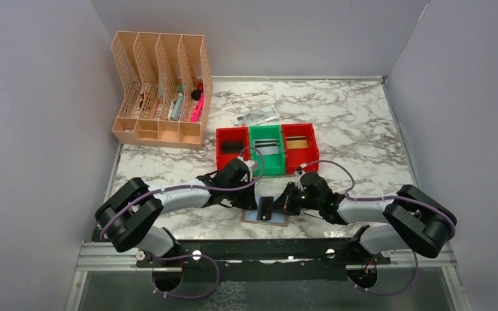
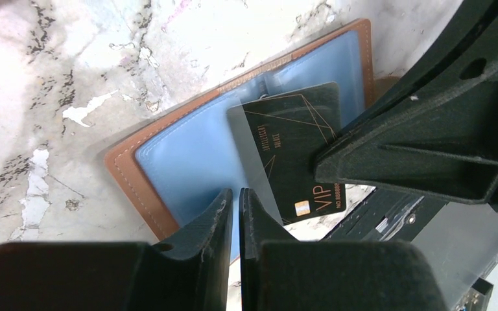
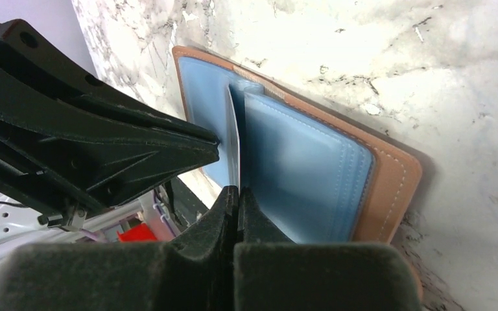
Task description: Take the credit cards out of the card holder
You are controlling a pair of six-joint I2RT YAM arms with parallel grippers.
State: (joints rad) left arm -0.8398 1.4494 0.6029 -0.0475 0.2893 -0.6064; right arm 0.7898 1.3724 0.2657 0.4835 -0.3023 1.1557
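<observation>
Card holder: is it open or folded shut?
Open. The card holder lies spread on the marble table, its blue inside showing, with a black VIP card sticking out of it.

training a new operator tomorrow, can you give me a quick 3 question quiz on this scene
1. True or false: the card holder lies folded shut.
2. What is the right gripper pinching? A) the paper note B) the black card C) a red bin
3. Fill in: the middle bin of the three in the row is coloured ____.

Key
1. False: the card holder lies open, with its blue inner panels facing up.
2. B: the right gripper is closed on the edge of the black card, which is partly out of its pocket.
3. Green.
</observation>
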